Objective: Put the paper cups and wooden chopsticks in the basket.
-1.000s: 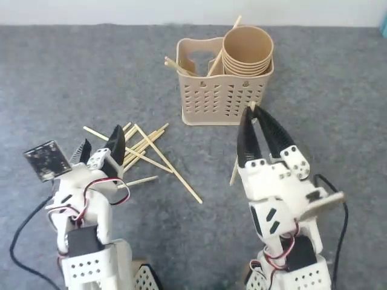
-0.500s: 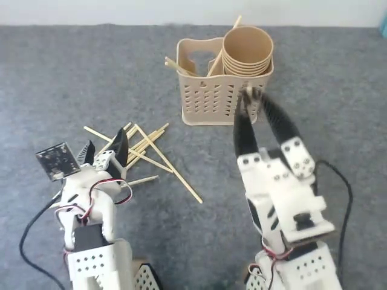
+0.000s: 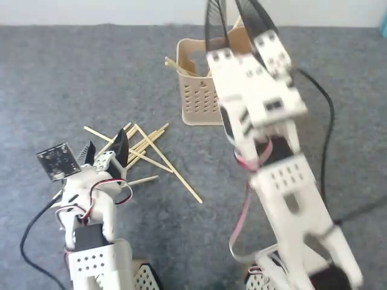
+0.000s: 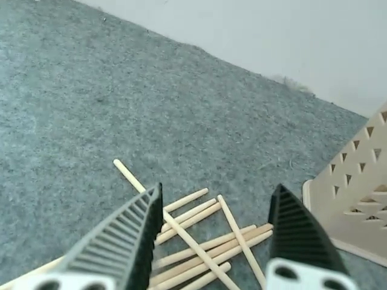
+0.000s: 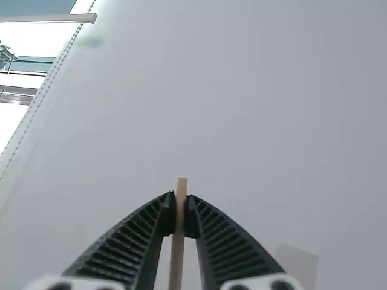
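Several wooden chopsticks (image 3: 148,151) lie in a loose pile on the grey carpet, left of centre. My left gripper (image 3: 103,148) hovers open just over the pile's near end; in its wrist view the open left gripper (image 4: 219,190) frames the chopsticks (image 4: 205,235). The beige basket (image 3: 193,96) stands at the back with a few chopsticks (image 3: 175,65) leaning in its left compartment. My right arm is raised high and covers the basket's right half. My right gripper (image 3: 233,9) points up and away, and in its wrist view the right gripper (image 5: 180,199) is shut on a single chopstick (image 5: 179,254).
Grey carpet (image 3: 72,78) spreads around the basket, and a white wall (image 5: 242,90) runs behind it. A corner of the basket (image 4: 357,193) stands beyond the pile in the left wrist view. Cables (image 3: 329,121) hang from the raised right arm.
My right arm has swung up from mid-air in front of the basket to high above it, carrying a chopstick. The left gripper has barely shifted and stays open.
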{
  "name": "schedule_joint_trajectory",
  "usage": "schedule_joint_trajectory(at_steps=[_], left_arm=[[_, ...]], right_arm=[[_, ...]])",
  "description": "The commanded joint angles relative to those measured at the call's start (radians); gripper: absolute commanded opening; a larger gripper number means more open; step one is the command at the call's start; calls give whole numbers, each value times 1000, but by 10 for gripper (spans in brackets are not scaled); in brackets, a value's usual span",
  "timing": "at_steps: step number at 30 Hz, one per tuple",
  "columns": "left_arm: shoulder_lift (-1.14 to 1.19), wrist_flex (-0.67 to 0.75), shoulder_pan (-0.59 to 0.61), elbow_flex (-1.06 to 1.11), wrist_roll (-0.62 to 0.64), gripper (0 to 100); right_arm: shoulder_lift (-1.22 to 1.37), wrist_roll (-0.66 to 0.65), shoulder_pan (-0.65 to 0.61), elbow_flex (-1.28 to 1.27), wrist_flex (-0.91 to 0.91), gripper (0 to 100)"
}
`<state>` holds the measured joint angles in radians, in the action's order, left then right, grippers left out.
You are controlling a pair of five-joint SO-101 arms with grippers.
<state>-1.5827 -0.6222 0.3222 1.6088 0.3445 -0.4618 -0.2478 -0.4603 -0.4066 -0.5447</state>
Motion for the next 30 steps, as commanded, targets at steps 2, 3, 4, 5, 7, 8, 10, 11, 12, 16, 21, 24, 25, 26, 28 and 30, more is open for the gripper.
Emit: schedule_joint_trajectory(at_steps=[2,3,4,5,7,8,10,11,12,16,21,24,25,26,28,30], left_arm=[[-18,40,0,-2,-8,272],[-18,41,0,-2,-8,272],[-18,41,0,-2,-8,272],[-18,49,0,-1,-8,272],[-18,58,0,1,-8,272],[-18,58,0,1,-8,272],[-18,58,0,1,-9,272],[-18,58,0,1,-9,272],[-18,58,0,1,-9,272],[-18,60,0,1,-9,272],[-18,58,0,1,-11,272],[-18,58,5,1,-11,272],[-18,58,5,1,-11,272],[-18,58,5,-1,-11,272],[-18,57,5,-2,-11,272],[-18,52,6,-5,-9,272]], right_arm=[[176,-2,19,224,-22,8],[209,23,28,253,-22,8],[245,49,36,284,-22,8],[274,75,50,310,-22,8],[318,114,73,336,-22,8],[331,124,79,339,-22,9],[332,130,85,328,-16,10],[332,130,90,315,-19,10],[332,132,90,302,-21,11],[332,132,87,259,-19,39],[332,140,68,216,-13,125],[288,183,65,186,8,98],[254,203,65,175,48,91],[209,224,65,164,105,86],[105,293,71,157,285,82],[-10,379,73,158,510,81]])
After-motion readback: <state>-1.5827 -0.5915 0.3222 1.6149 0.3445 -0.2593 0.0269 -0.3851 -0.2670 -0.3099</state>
